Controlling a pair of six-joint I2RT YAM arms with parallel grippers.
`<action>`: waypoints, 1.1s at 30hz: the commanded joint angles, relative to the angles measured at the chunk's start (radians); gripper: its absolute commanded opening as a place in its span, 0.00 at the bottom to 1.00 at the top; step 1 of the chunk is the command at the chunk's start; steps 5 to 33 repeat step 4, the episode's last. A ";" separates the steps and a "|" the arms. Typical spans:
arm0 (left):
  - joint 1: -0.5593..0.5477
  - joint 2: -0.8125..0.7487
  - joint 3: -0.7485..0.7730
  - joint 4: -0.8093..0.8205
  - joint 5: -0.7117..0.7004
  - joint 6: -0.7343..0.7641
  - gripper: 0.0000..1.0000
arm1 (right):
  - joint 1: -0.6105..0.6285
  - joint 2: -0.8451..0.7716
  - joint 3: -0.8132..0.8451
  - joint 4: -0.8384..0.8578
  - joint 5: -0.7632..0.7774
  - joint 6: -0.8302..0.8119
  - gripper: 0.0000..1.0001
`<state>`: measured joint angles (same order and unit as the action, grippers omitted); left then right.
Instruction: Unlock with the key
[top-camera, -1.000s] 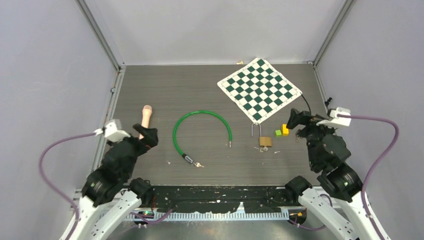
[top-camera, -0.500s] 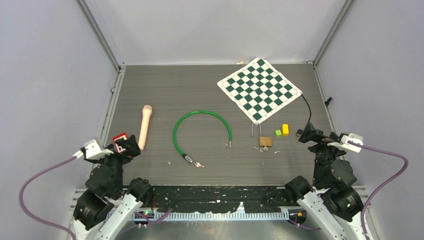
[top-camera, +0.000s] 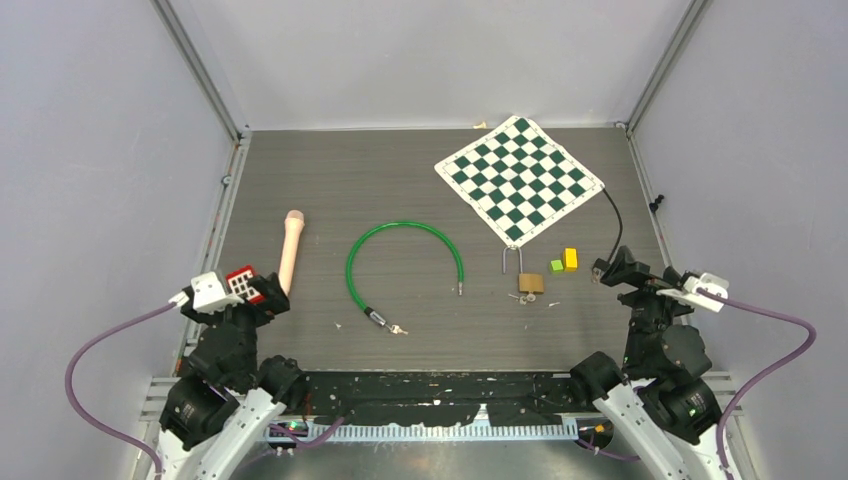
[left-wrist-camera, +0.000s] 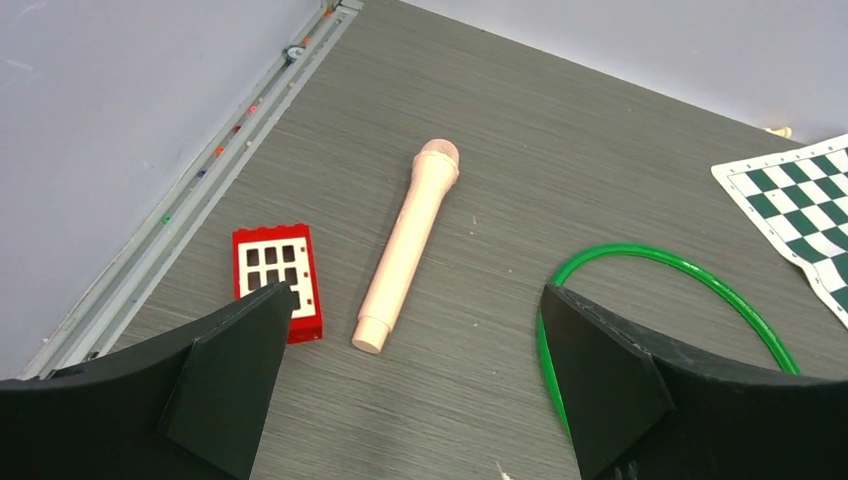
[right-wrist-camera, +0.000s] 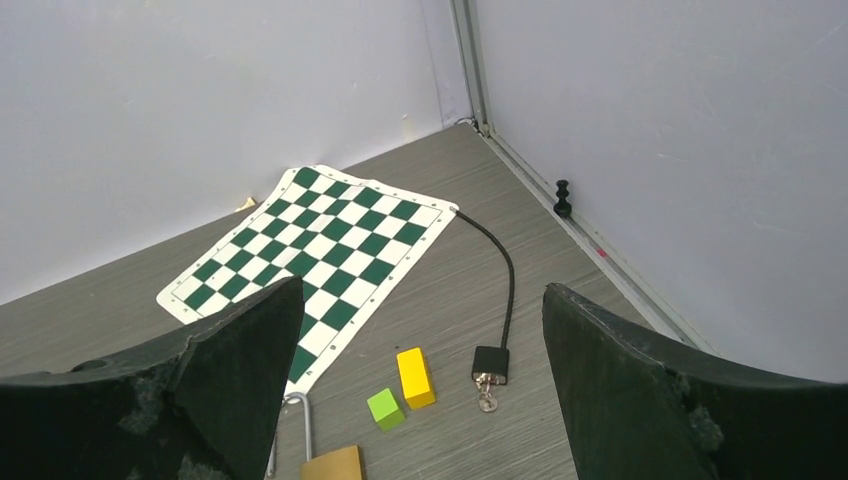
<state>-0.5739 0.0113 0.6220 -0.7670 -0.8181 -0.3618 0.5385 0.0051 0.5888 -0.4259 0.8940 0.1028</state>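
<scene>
Since a second ago both arms have shifted only a little, staying near the table's near corners, while the objects lie where they were. The left gripper (top-camera: 262, 300) now hovers near a red toy brick (top-camera: 243, 283) and a pink rod (top-camera: 291, 250), its jaws spread wide and empty. The right gripper (top-camera: 608, 272) sits near the right side, fingers likewise fully apart and carrying nothing. The brass padlock (top-camera: 530, 283) lies flat on the table, between the green cable loop (top-camera: 404, 232) and the right gripper, just in front of the chessboard mat (top-camera: 520, 178) and beside a green block (top-camera: 556, 266) and a yellow block (top-camera: 570, 259). A small key (top-camera: 521, 297) rests at the padlock's near edge; whether it sits in the keyhole is too small to tell. The silver shackle (top-camera: 512, 259) looks offset to one side of the body, which suggests it may already be swung open, though this is uncertain. With both arms near the corners and neither touching lock or key, the task seems either finished or not under way.
</scene>
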 joint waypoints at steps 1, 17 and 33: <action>0.003 -0.230 -0.004 0.056 -0.019 0.026 1.00 | 0.000 -0.032 -0.006 0.041 0.028 -0.015 0.96; 0.003 -0.258 -0.016 0.074 -0.024 0.038 1.00 | 0.000 -0.035 -0.009 0.043 0.025 -0.012 0.96; 0.003 -0.258 -0.016 0.074 -0.024 0.038 1.00 | 0.000 -0.035 -0.009 0.043 0.025 -0.012 0.96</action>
